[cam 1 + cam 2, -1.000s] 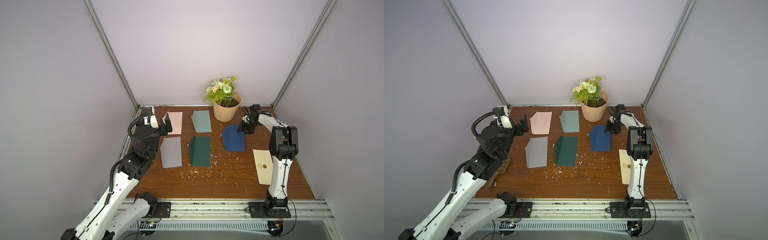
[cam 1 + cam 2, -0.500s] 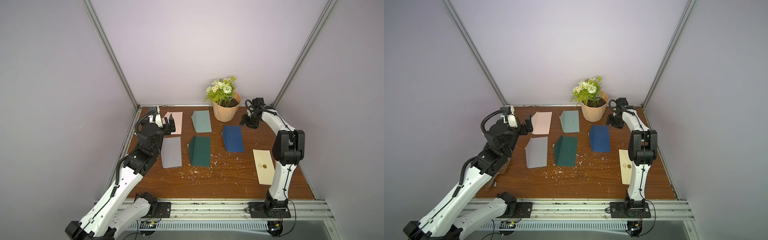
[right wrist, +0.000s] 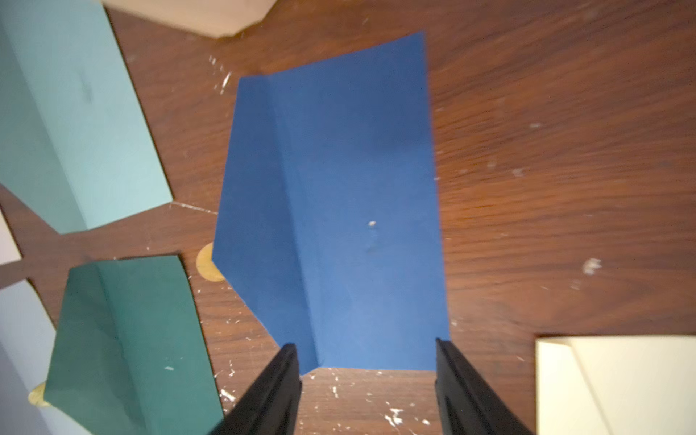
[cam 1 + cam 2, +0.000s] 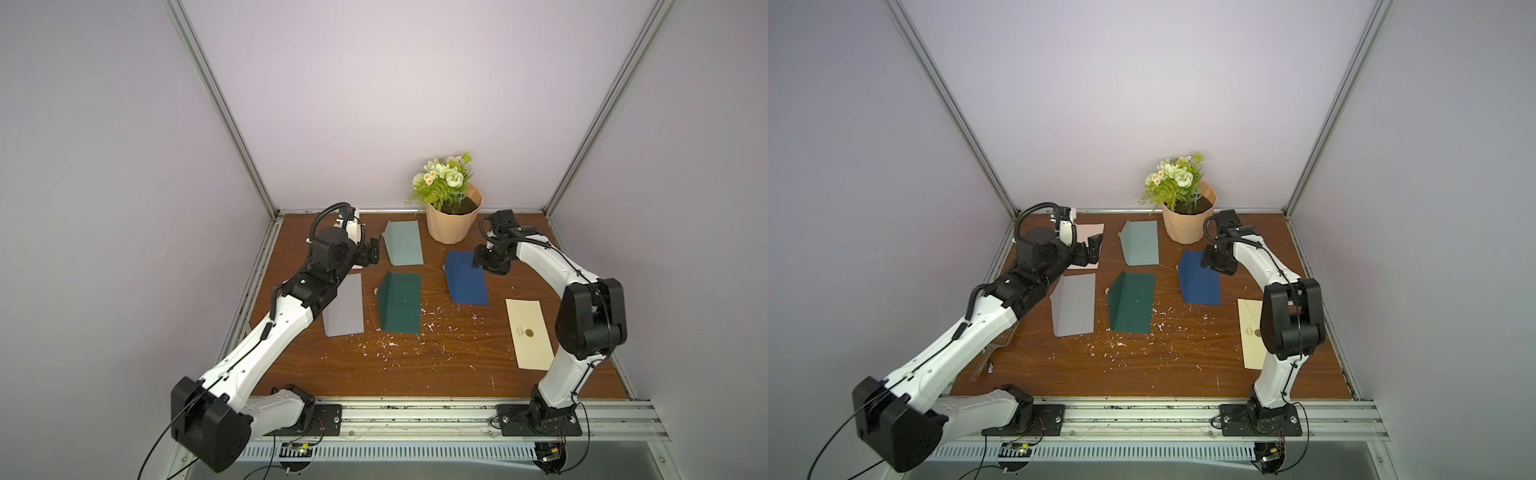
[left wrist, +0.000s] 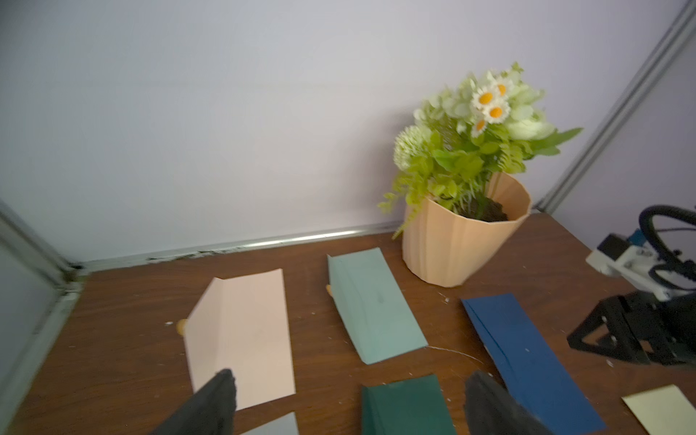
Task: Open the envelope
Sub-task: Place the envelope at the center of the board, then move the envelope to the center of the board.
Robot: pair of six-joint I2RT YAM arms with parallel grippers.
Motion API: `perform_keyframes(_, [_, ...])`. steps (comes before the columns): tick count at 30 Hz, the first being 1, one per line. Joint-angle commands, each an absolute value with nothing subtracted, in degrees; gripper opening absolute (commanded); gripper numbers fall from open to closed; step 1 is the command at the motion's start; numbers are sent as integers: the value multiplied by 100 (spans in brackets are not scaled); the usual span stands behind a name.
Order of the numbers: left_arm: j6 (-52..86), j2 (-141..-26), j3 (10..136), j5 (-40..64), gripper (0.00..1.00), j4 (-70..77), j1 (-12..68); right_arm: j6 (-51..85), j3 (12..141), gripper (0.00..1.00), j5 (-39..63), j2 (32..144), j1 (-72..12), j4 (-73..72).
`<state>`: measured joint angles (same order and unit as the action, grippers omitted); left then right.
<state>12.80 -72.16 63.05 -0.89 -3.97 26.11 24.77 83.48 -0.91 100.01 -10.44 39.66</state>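
Hovering over the navy envelope point(image 3: 339, 207) at one o'clock, my right pincer point(image 3: 367, 361) is standing half-spread, empty. The flap point(image 3: 260, 207) is standing raised at nine o'clock. The right wrist view is showing its tan seal point(image 3: 207, 265); my left pincer point(image 5: 352, 380) is gaping, empty.

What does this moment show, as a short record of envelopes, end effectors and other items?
opened flaps: pink envelope, teal envelope, grey envelope, green envelope, blue envelope
sealed: cream envelope, round seal in place
left end effector: open, empty, near pink envelope
right end effector: open, empty, over blue envelope's edge
other: flower pot at back, white scraps on table
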Motion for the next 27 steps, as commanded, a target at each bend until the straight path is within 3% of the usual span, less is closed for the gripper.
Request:
perform_keyframes(1, [1573,-7960,6872,1807,89,-211,2633,2962,8134,58,-717,9335,-861,4420])
perform_keyframes(5, [1062,-9411,8188,2516,87,-1078,3298,3330,7551,54,-823,8831,-731,4718])
perform_keyframes(10, [1457,-11345,10059,3823,75,-1923,3659,3636,6812,56,-666,8214,-503,4958])
perform_keyframes(14, [1970,-12073,10656,4393,75,-1749,3814,3725,6309,57,-599,7693,-209,5123])
perform_keyframes(19, [1987,-13096,11733,4750,79,-2544,4119,3804,5655,58,-390,7182,226,5158])
perform_keyframes(27, [2322,-13735,11976,5362,80,-2327,4566,3479,5234,60,-119,7030,1201,5010])
